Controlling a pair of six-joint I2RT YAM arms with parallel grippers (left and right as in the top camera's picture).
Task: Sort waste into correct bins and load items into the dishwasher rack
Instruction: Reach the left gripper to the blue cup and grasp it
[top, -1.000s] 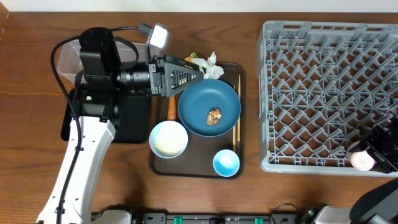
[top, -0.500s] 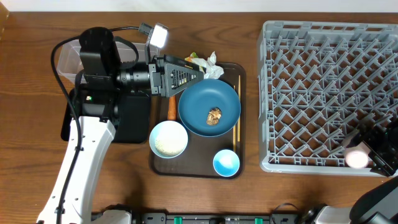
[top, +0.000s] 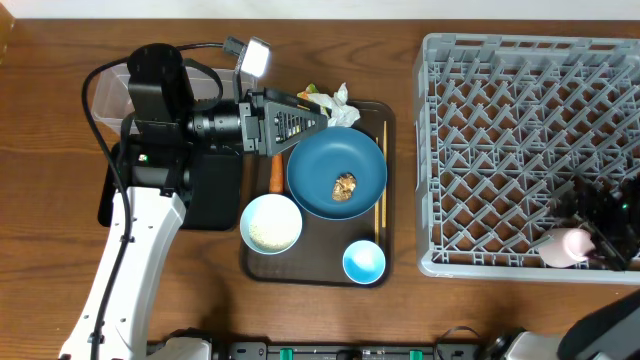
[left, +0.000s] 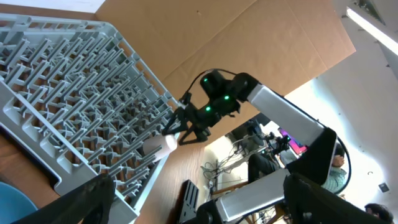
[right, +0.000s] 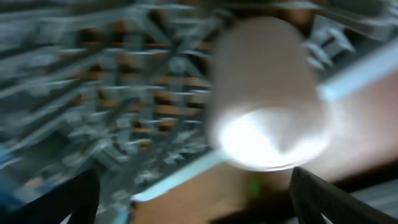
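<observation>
While both arms hang over the brown wooden tabletop (top: 480, 320) with nothing in their grasp, one large square grey plastic dishwasher rack (top: 480, 265) with a lattice floor and upright pegs fills its right side. The right pincer (left: 184, 130) sits over the rack's near right corner with its two fingers spread wide. One small pale pink cup (top: 565, 246) lies tilted on its side just beside them, inside the rack by the front wall. The right wrist view is blurred, so I cannot tell whether a fingertip touches the cup.

The left pincer (top: 318, 113) is also wide and empty, pointing right over the back left corner of one dark brown rectangular serving tray (top: 300, 265). That tray carries:
- one large dark blue round dish (top: 320, 160) with one brown food lump (top: 345, 186) in it
- one white bowl (top: 244, 222) holding white rice grains (top: 272, 230)
- one small cup with a blue inside (top: 363, 262) at the near edge
- one small orange carrot (top: 273, 176) just left of the dish
- thin wooden chopsticks (top: 380, 200) along the dish's right side, lying slightly apart so that they read as two separate lines

At the tray's back edge, one crumpled yellow-green wrapper (top: 313, 97) and one white crumpled tissue (top: 344, 108) sit side by side.

Two bins stand at the left, both partly hidden under the left arm. One is a clear plastic rectangular tub (top: 105, 95) at the back, and the other is a shallow black rectangular tray (top: 215, 190) in front of it.
</observation>
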